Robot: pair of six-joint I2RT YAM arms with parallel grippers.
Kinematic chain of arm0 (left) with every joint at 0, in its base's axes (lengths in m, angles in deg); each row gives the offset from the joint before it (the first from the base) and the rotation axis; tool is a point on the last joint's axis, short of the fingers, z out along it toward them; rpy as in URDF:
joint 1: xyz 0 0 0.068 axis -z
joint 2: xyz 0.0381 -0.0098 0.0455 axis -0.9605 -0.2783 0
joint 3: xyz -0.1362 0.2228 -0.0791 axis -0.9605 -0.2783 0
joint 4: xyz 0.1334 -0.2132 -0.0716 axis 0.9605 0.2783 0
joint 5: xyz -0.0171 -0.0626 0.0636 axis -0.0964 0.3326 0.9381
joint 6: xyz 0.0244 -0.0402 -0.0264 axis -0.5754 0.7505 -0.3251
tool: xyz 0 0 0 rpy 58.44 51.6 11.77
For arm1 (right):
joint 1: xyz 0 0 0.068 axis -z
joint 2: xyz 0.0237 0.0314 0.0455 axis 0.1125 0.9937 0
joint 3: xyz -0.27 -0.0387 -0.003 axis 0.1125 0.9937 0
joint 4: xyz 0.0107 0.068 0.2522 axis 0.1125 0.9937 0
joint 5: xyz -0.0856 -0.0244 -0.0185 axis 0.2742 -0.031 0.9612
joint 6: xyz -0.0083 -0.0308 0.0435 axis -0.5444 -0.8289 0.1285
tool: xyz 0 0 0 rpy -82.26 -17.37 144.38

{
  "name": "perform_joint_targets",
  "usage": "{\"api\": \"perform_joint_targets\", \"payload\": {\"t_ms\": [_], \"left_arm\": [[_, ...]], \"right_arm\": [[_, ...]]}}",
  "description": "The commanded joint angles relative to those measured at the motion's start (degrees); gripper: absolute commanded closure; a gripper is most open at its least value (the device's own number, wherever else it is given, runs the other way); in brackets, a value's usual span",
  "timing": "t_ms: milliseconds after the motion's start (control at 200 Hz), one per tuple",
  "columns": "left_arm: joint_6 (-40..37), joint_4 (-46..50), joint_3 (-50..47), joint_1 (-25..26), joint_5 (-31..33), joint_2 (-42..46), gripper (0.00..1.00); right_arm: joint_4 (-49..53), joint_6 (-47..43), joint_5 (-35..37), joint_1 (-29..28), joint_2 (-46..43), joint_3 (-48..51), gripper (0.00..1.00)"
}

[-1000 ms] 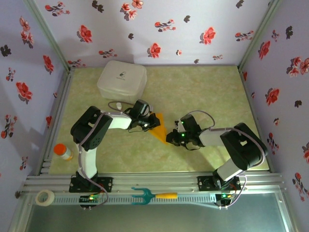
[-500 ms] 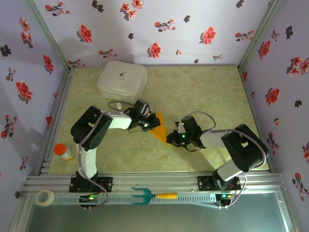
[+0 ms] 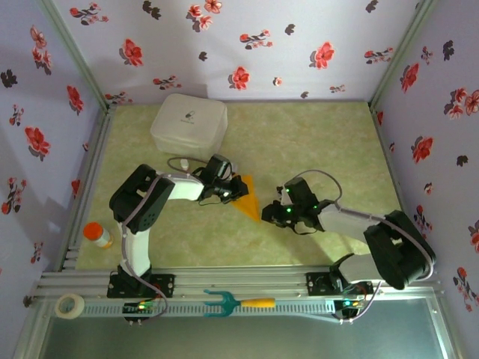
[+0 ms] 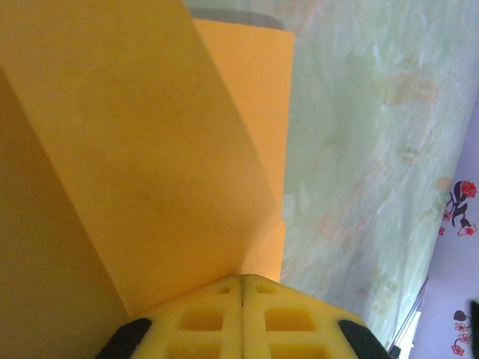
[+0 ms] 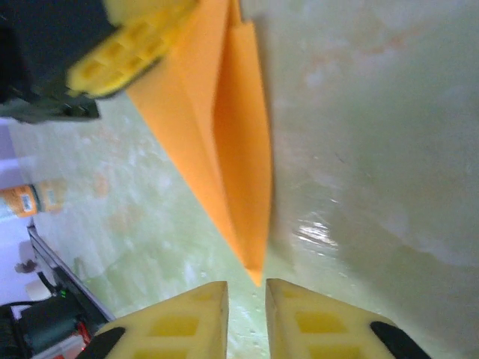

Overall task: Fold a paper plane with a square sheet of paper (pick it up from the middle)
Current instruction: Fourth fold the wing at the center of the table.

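Note:
The paper plane (image 3: 248, 197) is a narrow orange-yellow dart lying on the green table, its point toward the right arm. My left gripper (image 3: 227, 188) is shut on the plane's wide rear end. In the left wrist view the folded paper (image 4: 150, 149) rises from between the closed left gripper (image 4: 242, 278). In the right wrist view the plane (image 5: 232, 149) ends in a tip just ahead of my right gripper (image 5: 247, 288), whose jaws stand slightly apart with nothing between them. The left fingers (image 5: 127, 52) show at the top of that view, on the paper. My right gripper (image 3: 272, 212) sits just off the tip.
A white lidded box (image 3: 188, 123) stands at the back left. A small orange-capped bottle (image 3: 96, 235) is by the left edge and shows as the bottle (image 5: 30, 200) in the right wrist view. A tape roll (image 3: 70, 304) and a teal fork-shaped tool (image 3: 238, 303) lie on the near rail.
My right gripper has let go of the plane's tip, parted its jaws a little and drawn back to the right. The left gripper and the plane have stayed put.

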Motion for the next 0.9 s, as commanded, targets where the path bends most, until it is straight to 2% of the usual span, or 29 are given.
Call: {"api": "perform_joint_targets", "payload": {"t_ms": [0,170,540,740,895], "left_arm": [[-0.58,3.2,-1.87,0.46,1.64,-1.88,0.92],[-0.57,3.1,-1.61,0.62,1.52,-2.24,0.92],[-0.43,3.02,-1.45,0.73,1.46,-2.45,0.92],[-0.46,3.06,-1.52,0.72,1.45,-2.39,0.92],[-0.74,3.45,-1.52,0.72,1.54,-2.28,0.92]], "right_arm": [[2.43,-0.86,0.26,0.41,0.35,-3.61,0.86],[-3.98,1.34,-4.42,-0.44,8.92,-9.17,0.98],[-2.97,0.91,-3.23,-2.84,20.48,-16.8,0.99],[-2.01,-0.02,-0.49,-2.67,23.61,-14.53,0.99],[-7.13,2.17,-0.99,-2.55,23.59,-9.26,0.99]]}}
